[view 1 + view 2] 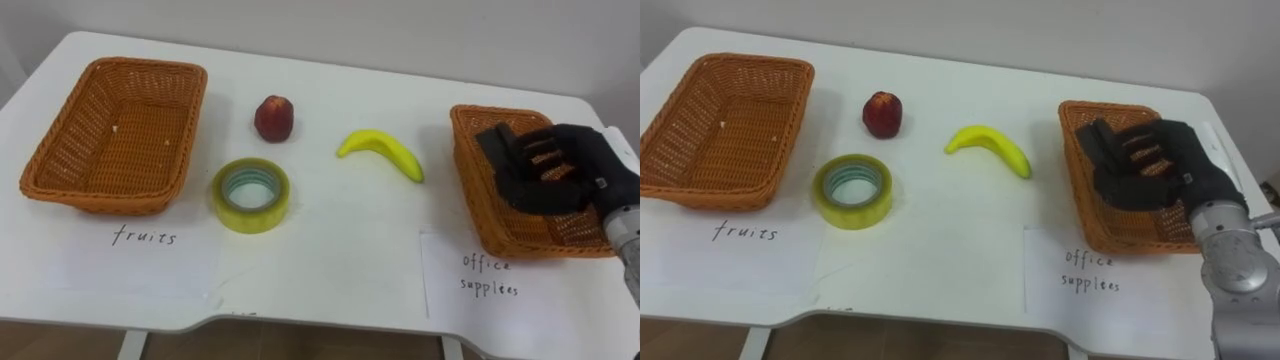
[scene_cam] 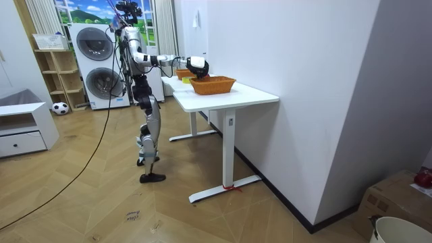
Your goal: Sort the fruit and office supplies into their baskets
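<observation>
Left eye view: two wicker baskets on the white surface [image 1: 330, 250], the left basket [image 1: 60, 150] empty, each with one paper label in front, left label [image 1: 145, 255] and right label [image 1: 490, 280]. Between the baskets, well apart: one red apple [image 1: 273, 118], one banana [image 1: 381, 150], one roll of yellow tape [image 1: 251, 194]. Right robot hand [image 1: 555, 180] over the right basket [image 1: 472, 190], fingers nearly closed, gripping something dark.

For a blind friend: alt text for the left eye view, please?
The robot's right hand hovers nearly closed over the right basket. On the table lie a banana, a red fruit and a tape roll, beside the left basket.
</observation>
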